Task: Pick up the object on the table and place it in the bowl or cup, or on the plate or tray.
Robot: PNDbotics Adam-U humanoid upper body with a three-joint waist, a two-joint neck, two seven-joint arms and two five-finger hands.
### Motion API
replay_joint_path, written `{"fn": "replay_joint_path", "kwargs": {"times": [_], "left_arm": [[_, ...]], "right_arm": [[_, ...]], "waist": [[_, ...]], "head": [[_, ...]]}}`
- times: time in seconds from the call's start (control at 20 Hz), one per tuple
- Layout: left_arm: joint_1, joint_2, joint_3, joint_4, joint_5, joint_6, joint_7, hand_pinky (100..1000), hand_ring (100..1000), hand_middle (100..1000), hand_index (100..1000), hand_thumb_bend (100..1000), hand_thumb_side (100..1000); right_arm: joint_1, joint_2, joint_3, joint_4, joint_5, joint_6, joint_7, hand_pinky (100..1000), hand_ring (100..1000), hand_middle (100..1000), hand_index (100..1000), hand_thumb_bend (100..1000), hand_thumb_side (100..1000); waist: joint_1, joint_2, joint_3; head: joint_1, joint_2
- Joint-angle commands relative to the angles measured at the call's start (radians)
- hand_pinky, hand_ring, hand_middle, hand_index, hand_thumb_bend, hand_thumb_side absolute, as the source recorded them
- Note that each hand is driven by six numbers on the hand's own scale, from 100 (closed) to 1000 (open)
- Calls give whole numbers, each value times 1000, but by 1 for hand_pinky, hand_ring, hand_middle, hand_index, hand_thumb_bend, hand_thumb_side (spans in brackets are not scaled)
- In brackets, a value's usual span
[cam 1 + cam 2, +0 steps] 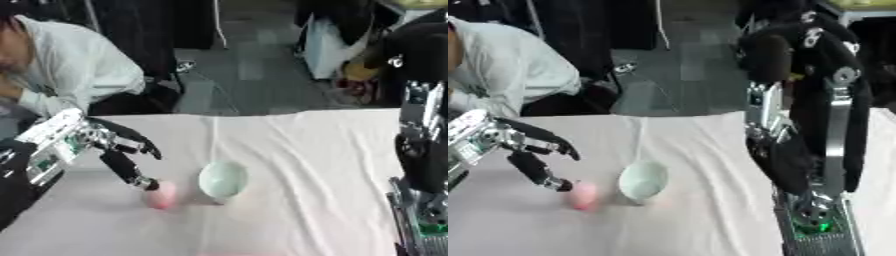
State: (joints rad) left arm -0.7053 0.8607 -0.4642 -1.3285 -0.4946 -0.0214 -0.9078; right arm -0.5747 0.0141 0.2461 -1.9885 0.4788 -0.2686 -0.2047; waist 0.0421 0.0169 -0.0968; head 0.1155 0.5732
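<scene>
**Left hand reaches for the pink object beside the cup**

A white cloth covers the table (pixel 306 150). Toward its left side lies a small, rounded pink object (pixel 161 195), too blurred to identify. Just to its right stands a pale green cup (pixel 222 179), upright, its mouth seen from above; the two do not touch.

The left hand (pixel 122 150) comes in from the table's left edge. Its fingers are spread and only slightly bent, one of them pointing down so that its tip hangs short of the pink object. Nothing is enclosed yet; the hand holds nothing.

The right arm hangs over the table's right edge, but the fingers of the right hand (pixel 785 170) are lost in dark shapes, so their state cannot be told.

Judging by its look, the pink object is probably light and smooth, and its rounded form could let it roll away on the cloth. Taking it across its widest part, thumb opposite fingers, seems the safest hold. The cup looks light too and might tip if knocked.
</scene>
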Motion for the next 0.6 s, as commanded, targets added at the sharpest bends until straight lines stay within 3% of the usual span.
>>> {"fn": "replay_joint_path", "kwargs": {"times": [0.05, 0.6], "left_arm": [[-24, 15, 6, 17, 69, 12, 1, 951, 1000, 1000, 1000, 985, 1000], [-45, -3, -37, 69, 141, 40, 1, 971, 1000, 1000, 1000, 988, 1000]], "right_arm": [[-8, 5, 1, -11, -3, 1, 5, 105, 411, 462, 574, 100, 620], [-9, 6, 2, -11, -9, 2, 8, 103, 411, 462, 575, 100, 619]], "waist": [[3, -14, -1], [4, -13, -4]], "head": [[0, -10], [2, -9]]}}
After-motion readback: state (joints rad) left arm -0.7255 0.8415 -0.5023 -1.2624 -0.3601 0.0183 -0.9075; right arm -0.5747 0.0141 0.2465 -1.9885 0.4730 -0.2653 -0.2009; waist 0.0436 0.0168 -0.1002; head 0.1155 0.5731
